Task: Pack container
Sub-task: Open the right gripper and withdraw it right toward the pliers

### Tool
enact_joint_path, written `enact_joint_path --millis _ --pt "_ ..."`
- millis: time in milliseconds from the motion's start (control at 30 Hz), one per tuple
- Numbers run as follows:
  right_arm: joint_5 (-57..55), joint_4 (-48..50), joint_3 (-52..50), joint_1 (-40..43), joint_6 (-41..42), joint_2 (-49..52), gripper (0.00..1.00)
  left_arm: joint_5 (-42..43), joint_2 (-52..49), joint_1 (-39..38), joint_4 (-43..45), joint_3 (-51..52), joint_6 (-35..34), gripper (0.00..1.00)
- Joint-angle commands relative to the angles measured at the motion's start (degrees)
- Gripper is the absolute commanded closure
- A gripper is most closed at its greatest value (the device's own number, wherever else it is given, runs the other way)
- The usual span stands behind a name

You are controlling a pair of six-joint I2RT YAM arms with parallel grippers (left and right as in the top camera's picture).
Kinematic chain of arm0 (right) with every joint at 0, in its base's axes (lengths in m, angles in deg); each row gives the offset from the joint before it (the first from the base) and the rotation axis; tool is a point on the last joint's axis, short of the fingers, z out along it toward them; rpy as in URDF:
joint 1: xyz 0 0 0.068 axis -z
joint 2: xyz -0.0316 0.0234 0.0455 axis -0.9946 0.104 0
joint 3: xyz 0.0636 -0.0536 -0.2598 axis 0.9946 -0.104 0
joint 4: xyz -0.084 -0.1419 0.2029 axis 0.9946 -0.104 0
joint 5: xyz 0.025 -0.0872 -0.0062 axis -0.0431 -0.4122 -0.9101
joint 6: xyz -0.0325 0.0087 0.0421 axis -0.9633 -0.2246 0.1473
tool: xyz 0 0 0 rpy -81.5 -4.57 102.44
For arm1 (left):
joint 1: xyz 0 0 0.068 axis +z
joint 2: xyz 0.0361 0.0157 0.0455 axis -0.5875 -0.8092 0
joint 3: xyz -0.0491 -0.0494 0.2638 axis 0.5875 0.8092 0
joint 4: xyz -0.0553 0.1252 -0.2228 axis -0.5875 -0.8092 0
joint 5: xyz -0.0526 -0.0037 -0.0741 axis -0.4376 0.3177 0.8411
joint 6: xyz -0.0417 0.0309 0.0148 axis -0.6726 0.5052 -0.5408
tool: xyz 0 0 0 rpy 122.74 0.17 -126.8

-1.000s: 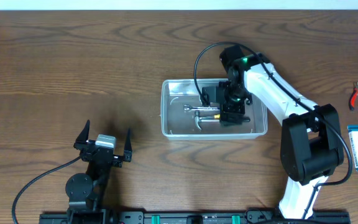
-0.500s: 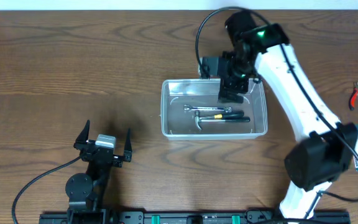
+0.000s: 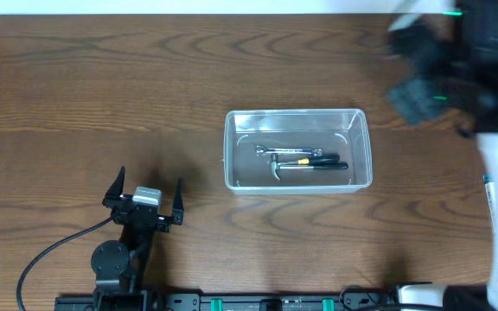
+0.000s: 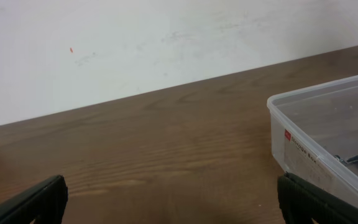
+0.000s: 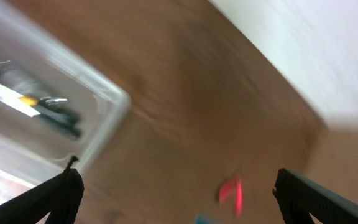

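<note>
Right gripper (image 5: 178, 177) has its fingers spread wide with nothing between them. On the overhead it's just a dark blur up in the far right corner of the table (image 3: 76, 86). From its own camera there's a red smear (image 5: 230, 191) on the wood, sitting roughly between the two fingers and a bit toward the right one. It's too blurry to name, but my guess is that's the next thing to grab. The container (image 3: 229, 151) is off to the gripper's left and back toward the robot, mid-table. Its long side runs left-right, and a few hand tools (image 3: 301, 159) already lie lengthwise in it. Left gripper (image 3: 150, 177) is also open and empty, parked well apart on the other side of the container, so the right arm is clearly the closer one for the red thing.
</note>
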Motion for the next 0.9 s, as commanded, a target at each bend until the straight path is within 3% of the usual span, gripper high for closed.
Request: enact_joint_path --millis 0,233,300,433,667,867 --pt "2.4 -2.7 0.8 5.3 16.5 -3.1 0.01 0.2 0.3 0.2 -1.9 1.1 -0.3 0.02" --pt "10.6 -7.7 0.8 8.5 17.7 -4.8 0.01 0.2 0.3 0.2 -1.9 1.1 -0.3 0.02" --pt "9.0 -6.4 0.6 8.5 17.9 -4.7 0.01 0.2 0.3 0.2 -1.9 1.1 -0.3 0.02" --pt "-3.0 -2.1 0.6 9.8 28.5 -3.1 0.01 0.2 0.3 0.2 -1.9 1.1 -0.3 0.02" --pt "0.5 2.1 0.6 17.4 16.1 7.4 0.01 0.2 0.3 0.2 -1.9 1.1 -0.3 0.02" --pt "0.4 0.4 0.6 23.2 29.2 19.5 0.01 0.2 0.3 0.2 -1.9 1.1 -0.3 0.02"
